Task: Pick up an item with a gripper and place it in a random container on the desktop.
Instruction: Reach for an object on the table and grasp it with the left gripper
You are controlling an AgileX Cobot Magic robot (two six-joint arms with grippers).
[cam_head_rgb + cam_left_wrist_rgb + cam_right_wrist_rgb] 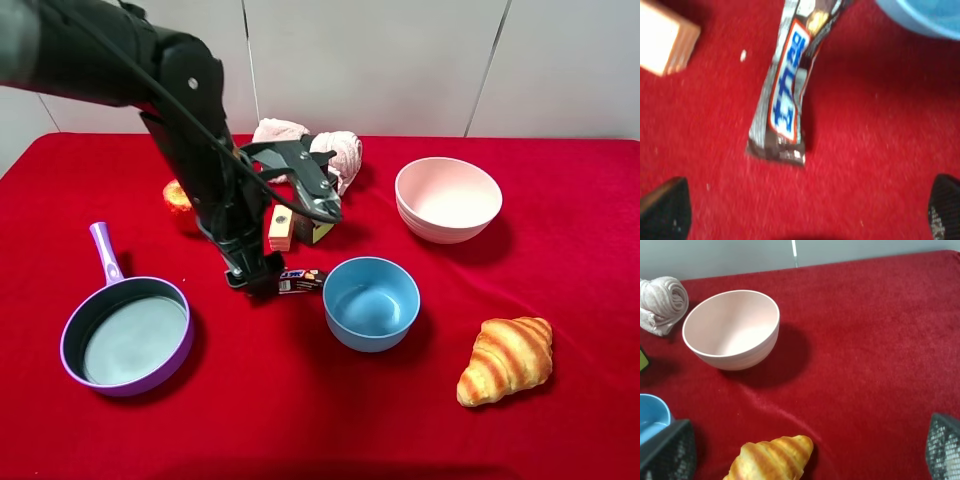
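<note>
The bar (300, 281) lies flat on the desk (300, 430), just beside the blue bowl (371, 337). Its long axis points almost straight at the bowl. One end sits close to the rim, though I cannot tell if it touches. The other end, a flat crimped seal, points back toward my left hand (805, 215).

That hand hangs low over the bar's seal end. Its fingers (665, 212) are spread wide on either side, holding nothing and clear of the wrapper. The line between them crosses the bar's long axis, with the bar slightly tilted from square, so they would close on its narrow width.

I judge the bar light and fairly stiff inside, with a slick, crinkly wrapper that could slide under the pads. The seal looks thin and floppy, so I would grip further along, on the body toward the bowl. It sits low on soft cloth, so the fingertips must come right down.

My right hand (805, 455) is also wide open and empty, on the side of the bowl away from the bar.
</note>
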